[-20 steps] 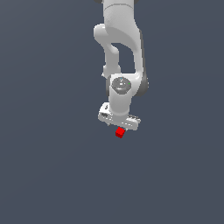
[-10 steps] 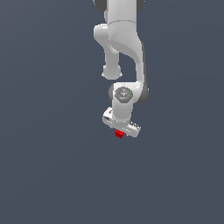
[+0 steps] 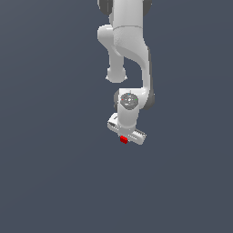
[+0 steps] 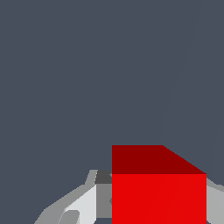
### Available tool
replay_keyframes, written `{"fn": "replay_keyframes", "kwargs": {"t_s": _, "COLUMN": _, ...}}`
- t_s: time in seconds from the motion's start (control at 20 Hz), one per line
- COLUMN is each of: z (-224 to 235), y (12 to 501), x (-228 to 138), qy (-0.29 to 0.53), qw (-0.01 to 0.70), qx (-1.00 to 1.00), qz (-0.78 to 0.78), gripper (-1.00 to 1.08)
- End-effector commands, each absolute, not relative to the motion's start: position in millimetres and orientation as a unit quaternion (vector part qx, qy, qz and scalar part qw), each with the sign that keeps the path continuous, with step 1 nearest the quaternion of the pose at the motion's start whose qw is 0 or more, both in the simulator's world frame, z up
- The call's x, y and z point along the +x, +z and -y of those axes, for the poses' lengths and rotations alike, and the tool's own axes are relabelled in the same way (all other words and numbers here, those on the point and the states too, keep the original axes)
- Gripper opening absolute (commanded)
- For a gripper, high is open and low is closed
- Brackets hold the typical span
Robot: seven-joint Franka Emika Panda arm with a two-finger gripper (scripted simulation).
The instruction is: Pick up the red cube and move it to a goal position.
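Note:
The red cube (image 3: 123, 139) is tiny and bright red, and peeks out beneath the white gripper's hand near the middle of the exterior view. My gripper (image 3: 124, 138) points down and is shut on the cube. In the wrist view the red cube (image 4: 158, 192) fills the space between the grey-white fingers (image 4: 83, 204), one on each side. The plain grey floor (image 3: 54, 173) lies all around. How high the cube is above the floor cannot be told. No goal marker shows.
The white arm (image 3: 129, 50) reaches down from the top of the exterior view to the gripper. Nothing else shows but the uniform grey floor.
The arm's upper links have shifted toward the exterior view's right and its wrist has dropped a little. The cube has come into the grip and shows less beneath the hand.

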State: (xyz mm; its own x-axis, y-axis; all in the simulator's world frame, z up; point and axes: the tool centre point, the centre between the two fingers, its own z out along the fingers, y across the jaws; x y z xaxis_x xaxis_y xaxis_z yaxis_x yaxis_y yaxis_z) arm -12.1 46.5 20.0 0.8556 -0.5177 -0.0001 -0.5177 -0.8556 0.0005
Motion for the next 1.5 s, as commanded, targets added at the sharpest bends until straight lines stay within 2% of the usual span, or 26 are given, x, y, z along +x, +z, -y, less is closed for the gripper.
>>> {"fn": "replay_keyframes", "kwargs": {"t_s": 0.0, "z": -46.4, "y": 20.0, "x": -11.9, "qy": 0.0, "qw": 0.0, "qx": 0.963, "qz": 0.269, "gripper": -1.0}}
{"fn": "replay_keyframes", "kwargs": {"t_s": 0.5, "z": -46.7, "y": 21.1, "x": -12.1, "qy": 0.0, "qw": 0.0, "qx": 0.963, "qz": 0.269, "gripper": -1.0}}
{"fn": "replay_keyframes", "kwargs": {"t_s": 0.8, "z": -46.0, "y": 37.8, "x": -13.2, "qy": 0.0, "qw": 0.0, "qx": 0.963, "qz": 0.269, "gripper": -1.0}}
{"fn": "replay_keyframes", "kwargs": {"t_s": 1.1, "z": -44.2, "y": 75.8, "x": -15.6, "qy": 0.0, "qw": 0.0, "qx": 0.963, "qz": 0.269, "gripper": -1.0}}
{"fn": "replay_keyframes", "kwargs": {"t_s": 1.45, "z": -41.2, "y": 146.9, "x": -19.4, "qy": 0.0, "qw": 0.0, "qx": 0.963, "qz": 0.269, "gripper": -1.0}}
